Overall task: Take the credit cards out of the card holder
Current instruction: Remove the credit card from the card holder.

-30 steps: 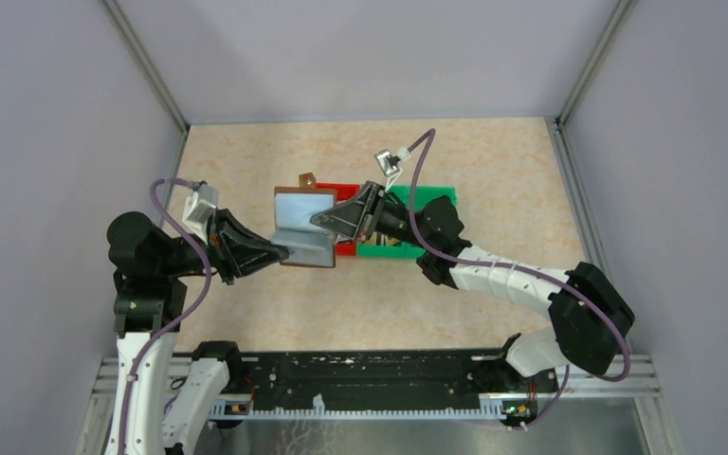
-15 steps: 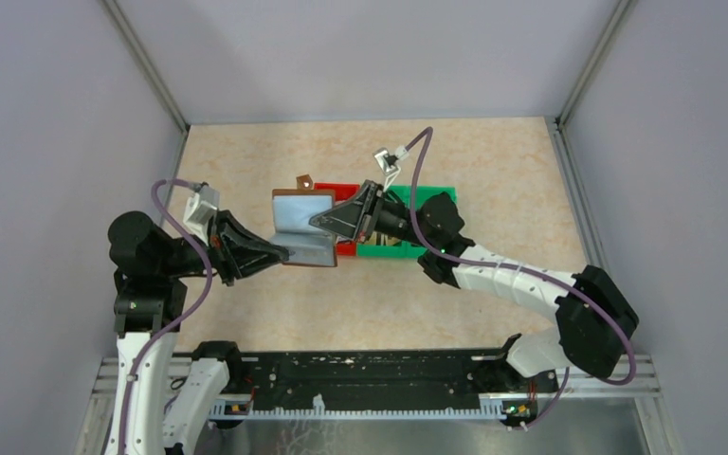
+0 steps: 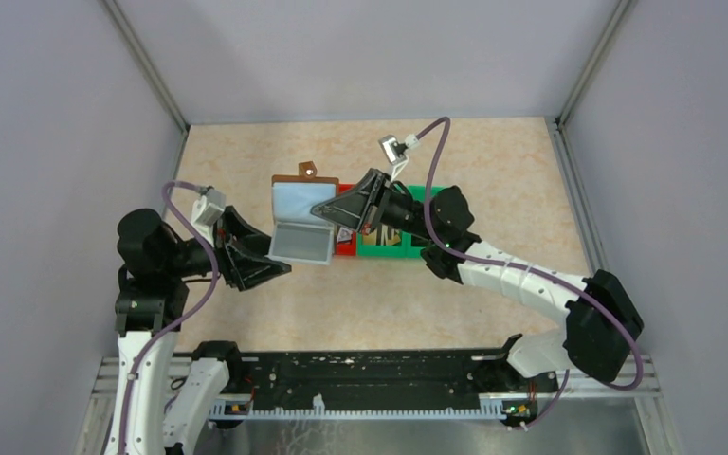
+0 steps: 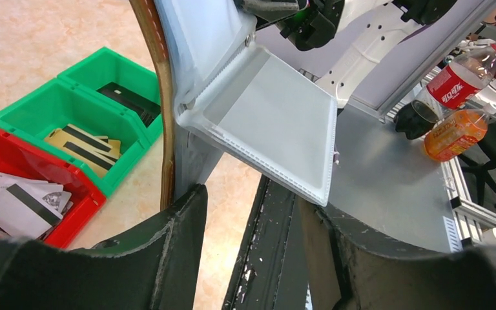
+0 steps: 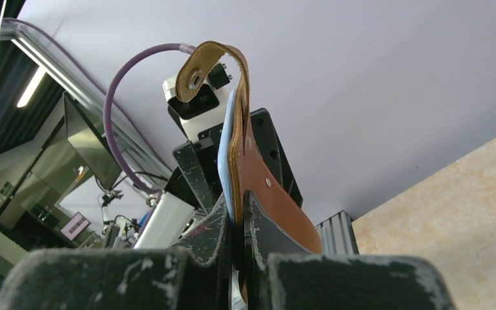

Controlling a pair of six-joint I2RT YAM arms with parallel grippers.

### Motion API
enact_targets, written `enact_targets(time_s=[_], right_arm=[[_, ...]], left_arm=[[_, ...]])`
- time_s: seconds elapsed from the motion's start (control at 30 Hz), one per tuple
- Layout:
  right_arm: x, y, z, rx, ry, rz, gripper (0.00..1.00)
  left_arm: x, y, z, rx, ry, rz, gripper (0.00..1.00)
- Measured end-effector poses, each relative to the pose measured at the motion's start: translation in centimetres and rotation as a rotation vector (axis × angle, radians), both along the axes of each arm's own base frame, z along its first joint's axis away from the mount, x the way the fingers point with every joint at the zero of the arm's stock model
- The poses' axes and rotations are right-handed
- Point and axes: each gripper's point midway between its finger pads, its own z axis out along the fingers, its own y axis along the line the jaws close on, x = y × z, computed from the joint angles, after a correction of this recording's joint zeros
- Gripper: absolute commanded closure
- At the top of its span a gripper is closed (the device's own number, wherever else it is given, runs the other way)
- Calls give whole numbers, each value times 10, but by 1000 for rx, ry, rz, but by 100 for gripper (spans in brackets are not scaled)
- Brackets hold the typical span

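While the table (image 3: 493,161) bears the green bin (image 4: 110,68) and the red bin (image 4: 3,152) side by side, the card holder (image 3: 300,220) hangs open in the air just left of them. Only the right gripper (image 5: 236,206) carries it, jaws pinched tight on the brown cover and blue lining. The left gripper (image 4: 252,200) sits under the dangling clear pocket leaf, spread wide and holding nothing. Gold credit cards (image 4: 81,139) lie in the green bin. Held by one edge, the holder could slip or twist free, and a rising left finger could snag the leaf.
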Motion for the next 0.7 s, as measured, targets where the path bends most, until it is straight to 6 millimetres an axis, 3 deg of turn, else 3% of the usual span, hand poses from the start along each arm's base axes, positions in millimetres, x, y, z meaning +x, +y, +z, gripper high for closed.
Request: enact_targets(time_s=[0.27, 0.43, 0.7], right_arm=[[0, -3, 3, 6, 7, 4, 100], [0, -6, 6, 17, 12, 9, 100], [-7, -12, 23, 83, 13, 42, 100]], left_arm=[[-13, -2, -6, 3, 0, -76, 32], [-19, -2, -15, 17, -12, -111, 13], [15, 5, -12, 18, 35, 101, 8]])
